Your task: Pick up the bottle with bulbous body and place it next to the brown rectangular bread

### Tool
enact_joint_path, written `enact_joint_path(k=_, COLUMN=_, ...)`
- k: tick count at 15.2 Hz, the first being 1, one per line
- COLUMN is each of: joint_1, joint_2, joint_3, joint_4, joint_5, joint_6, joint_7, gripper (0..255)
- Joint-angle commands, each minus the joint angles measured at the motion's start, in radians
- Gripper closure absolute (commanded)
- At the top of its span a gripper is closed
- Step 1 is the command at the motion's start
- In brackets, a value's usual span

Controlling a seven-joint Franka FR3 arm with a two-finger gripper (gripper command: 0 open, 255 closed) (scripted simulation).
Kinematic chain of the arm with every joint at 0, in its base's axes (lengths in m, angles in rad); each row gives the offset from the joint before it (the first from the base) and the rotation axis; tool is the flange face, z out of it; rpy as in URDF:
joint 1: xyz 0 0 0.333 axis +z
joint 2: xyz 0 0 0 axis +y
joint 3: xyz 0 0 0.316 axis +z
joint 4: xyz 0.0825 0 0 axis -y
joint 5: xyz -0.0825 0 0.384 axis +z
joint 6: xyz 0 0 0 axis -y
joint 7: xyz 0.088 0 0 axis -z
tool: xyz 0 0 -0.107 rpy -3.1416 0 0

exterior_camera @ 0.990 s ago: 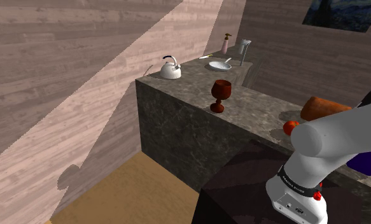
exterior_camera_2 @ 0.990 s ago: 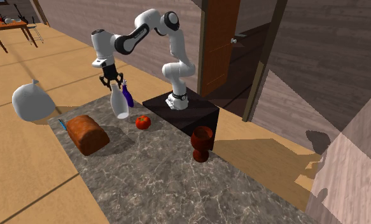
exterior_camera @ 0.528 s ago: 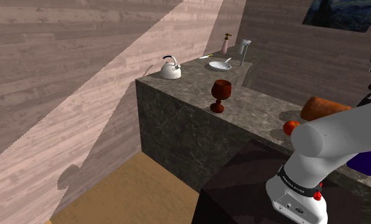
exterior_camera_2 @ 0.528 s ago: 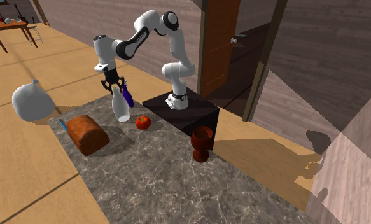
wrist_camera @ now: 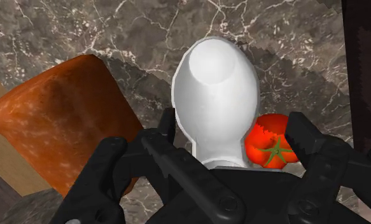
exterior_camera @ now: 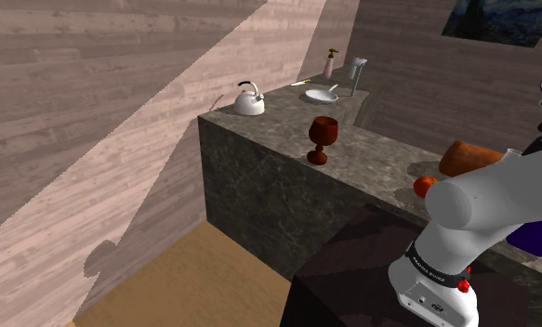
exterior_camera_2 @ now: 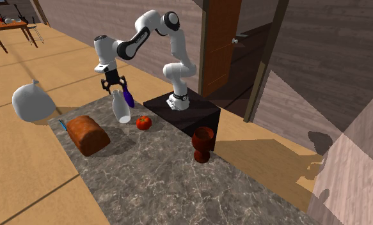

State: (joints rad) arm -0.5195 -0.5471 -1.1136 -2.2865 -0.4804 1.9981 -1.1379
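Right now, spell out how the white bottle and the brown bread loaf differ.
Colour: the bottle is plain white; the bread is orange-brown.
Shape: the bottle is rounded, bulbous below a narrow neck; the bread is a blocky rectangle.
Pose: the bottle stands upright and tall; the bread lies low and long.
Shared: both are at the same end of the dark marbled counter, close together.
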Motion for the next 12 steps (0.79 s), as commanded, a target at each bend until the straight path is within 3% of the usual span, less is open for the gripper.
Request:
enact_joint_path(k=1, joint_1=0.0, joint_2=0.0, joint_3=0.0, joint_4=0.0, joint_5=0.0, joint_6=0.0, joint_7=0.0, gripper=0)
enact_joint_path(k=3, joint_1=0.0, joint_2=0.0, joint_3=0.0, joint_4=0.0, joint_5=0.0, joint_6=0.0, joint_7=0.0, gripper=0)
enact_joint_path(k=7, joint_1=-0.026, joint_2=-0.031, joint_3=0.078, joint_4=0.091, joint_5=0.02, joint_6=-0.13, joint_7=-0.003, gripper=0)
enact_joint_path(k=12, joint_1=-0.026, joint_2=-0.031, joint_3=0.078, joint_4=0.091, joint_5=0.02, joint_6=-0.13, joint_7=-0.003, gripper=0)
